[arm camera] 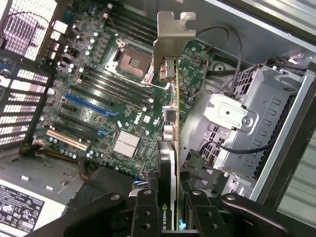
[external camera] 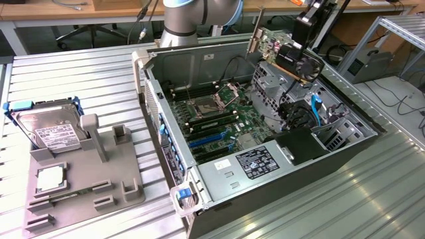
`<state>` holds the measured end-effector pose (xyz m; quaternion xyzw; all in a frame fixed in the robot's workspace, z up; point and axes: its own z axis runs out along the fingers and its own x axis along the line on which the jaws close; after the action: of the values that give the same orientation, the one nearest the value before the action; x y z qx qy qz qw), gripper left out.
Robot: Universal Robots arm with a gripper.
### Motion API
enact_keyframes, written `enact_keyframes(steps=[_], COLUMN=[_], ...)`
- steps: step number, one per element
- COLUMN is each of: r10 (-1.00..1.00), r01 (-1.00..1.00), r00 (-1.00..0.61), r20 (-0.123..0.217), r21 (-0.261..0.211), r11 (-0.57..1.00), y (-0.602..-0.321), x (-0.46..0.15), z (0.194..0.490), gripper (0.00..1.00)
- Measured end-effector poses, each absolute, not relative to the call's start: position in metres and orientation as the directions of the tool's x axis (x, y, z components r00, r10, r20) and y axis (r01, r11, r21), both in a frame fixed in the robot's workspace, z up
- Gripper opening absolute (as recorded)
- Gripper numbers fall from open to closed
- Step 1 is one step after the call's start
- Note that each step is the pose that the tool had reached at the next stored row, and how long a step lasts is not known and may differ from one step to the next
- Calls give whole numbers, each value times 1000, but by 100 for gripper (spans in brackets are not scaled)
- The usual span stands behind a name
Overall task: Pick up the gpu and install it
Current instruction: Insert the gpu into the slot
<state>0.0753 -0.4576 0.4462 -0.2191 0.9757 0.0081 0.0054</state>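
gpu (external camera: 284, 51) in pinch of the tool (arm camera: 172, 213) over open case (external camera: 199, 62) on ribbed metal table (external camera: 86, 74)

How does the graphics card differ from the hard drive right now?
The graphics card hangs over the open computer case, clamped in the pincer; the hard drive rests on the grey tray. The card is a thin green board with a black fan; the drive is a silver box in a blue frame. Neither is installed in the case.
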Motion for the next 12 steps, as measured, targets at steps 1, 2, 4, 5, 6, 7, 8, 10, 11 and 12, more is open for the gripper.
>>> enact_keyframes(steps=[1, 2, 4, 5, 6, 7, 8, 10, 11, 12], r10=[-449, -464, -497, -513, -528, -558, -574, -609, -621, -639], r01=[-449, -464, -497, -513, -528, -558, -574, -609, -621, -639], r00=[-894, -886, -868, -859, -849, -830, -819, -793, -784, -769], r20=[-13, -13, -12, -11, -11, -9, -9, -7, -7, -6], r21=[12, 11, 9, 8, 7, 5, 4, 2, 2, 1], r11=[894, 886, 868, 859, 849, 830, 819, 793, 784, 769], y=[-458, -458, -458, -458, -458, -458, -458, -458, -458, -458], x=[75, 75, 75, 75, 75, 75, 75, 75, 75, 75], z=[446, 446, 446, 446, 446, 446, 446, 446, 446, 446], gripper=[27, 27, 27, 27, 27, 27, 27, 27, 27, 27])
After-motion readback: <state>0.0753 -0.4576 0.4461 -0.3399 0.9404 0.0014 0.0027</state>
